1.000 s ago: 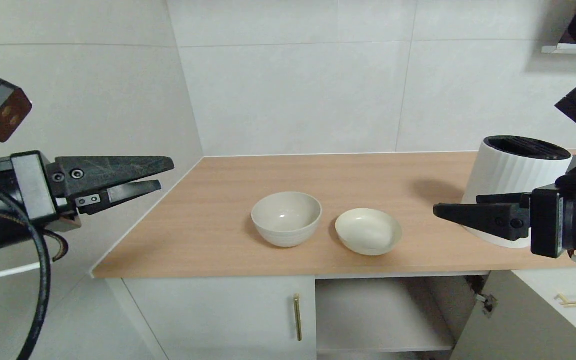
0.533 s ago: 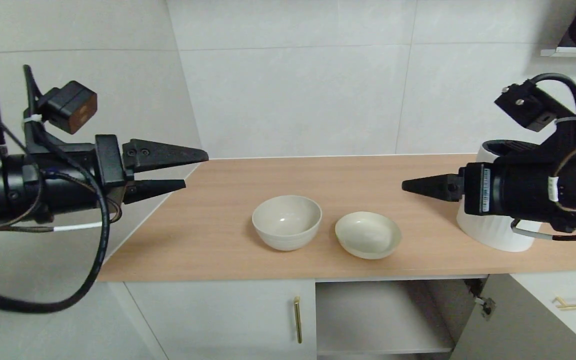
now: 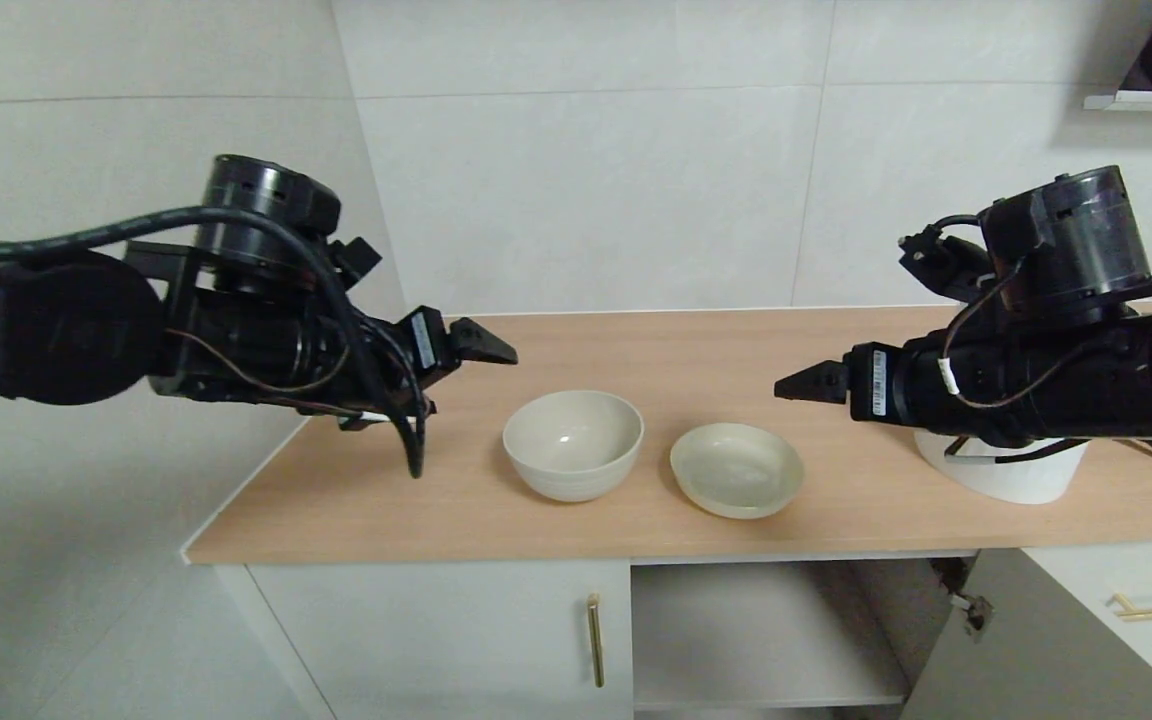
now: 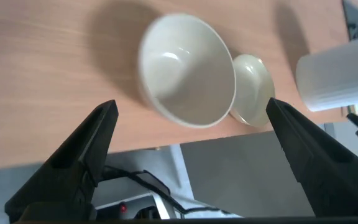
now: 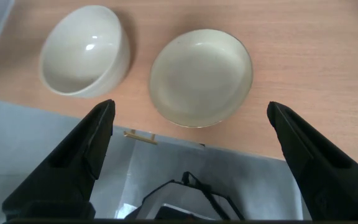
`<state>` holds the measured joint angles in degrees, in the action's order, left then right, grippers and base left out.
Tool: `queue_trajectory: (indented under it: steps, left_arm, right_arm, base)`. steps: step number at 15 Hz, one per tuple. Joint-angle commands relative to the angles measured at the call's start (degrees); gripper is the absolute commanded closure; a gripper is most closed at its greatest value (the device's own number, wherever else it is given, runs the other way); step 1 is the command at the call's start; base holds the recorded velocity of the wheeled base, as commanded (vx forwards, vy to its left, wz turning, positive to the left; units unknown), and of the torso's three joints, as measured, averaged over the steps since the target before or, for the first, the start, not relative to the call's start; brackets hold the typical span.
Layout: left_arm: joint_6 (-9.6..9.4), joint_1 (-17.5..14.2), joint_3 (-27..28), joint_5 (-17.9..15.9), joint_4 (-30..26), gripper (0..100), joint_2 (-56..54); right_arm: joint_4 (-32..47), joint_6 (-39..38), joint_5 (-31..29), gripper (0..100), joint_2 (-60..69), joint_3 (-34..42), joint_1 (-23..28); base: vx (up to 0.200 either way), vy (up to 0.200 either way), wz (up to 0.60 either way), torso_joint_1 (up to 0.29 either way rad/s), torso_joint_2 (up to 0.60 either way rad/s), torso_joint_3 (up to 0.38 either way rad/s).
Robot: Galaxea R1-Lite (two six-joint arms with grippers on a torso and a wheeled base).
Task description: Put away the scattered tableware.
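The deep bowl (image 3: 573,443) sits mid-counter near the front edge. The shallow bowl (image 3: 736,468) is at its 3 o'clock, just beside it but not touching. Neither bowl has budged over the last second.

The arms have done all the moving. Both swung in from the sides and rolled their wrists, so the left gripper (image 4: 191,106) now hangs at the deep bowl's 10 o'clock. The right gripper (image 5: 190,104) is at the shallow bowl's 2 o'clock. Both are above the wooden countertop (image 3: 416,500) and touch nothing. To me that looks like lining up for a pick, one bowl per arm, with no grasp begun yet.

From the head view the fingers bunch together side-on, and I couldn't judge their spread. The left wrist view settles it, with the fingers wide apart and the deep bowl framed between them. The right wrist view shows the same wide spread around the shallow bowl, and a clear gap between the two rims.

The head view adds the white ribbed container (image 3: 996,475) at far 3 o'clock. At 6 o'clock, under the shallow bowl, is the open cabinet shelf (image 3: 766,630), a likely home for the bowls.
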<state>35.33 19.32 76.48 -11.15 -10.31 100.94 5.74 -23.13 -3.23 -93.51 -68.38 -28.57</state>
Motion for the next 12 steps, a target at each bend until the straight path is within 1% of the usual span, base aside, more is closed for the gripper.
queue_trajectory:
  steps: [1,6,12]
  left_arm:
    - [0.36,2.5,0.1,0.9,3.0,0,7.3]
    - [0.36,2.4,0.2,3.2,3.1,0,9.5]
    - [0.27,2.5,0.2,3.2,3.1,0,13.2]
  right_arm:
    - [0.0,0.0,-0.4,0,-0.9,0.2,0.1]
    - [0.0,0.3,-1.0,0,-0.9,0.6,0.1]
    - [0.0,0.3,-1.1,0,-1.0,0.6,0.1]
  base:
    - [0.0,0.0,0.0,0.0,0.0,0.0]
    - [0.0,0.0,0.0,0.0,0.0,0.0]
    - [0.0,0.0,0.0,0.0,0.0,0.0]
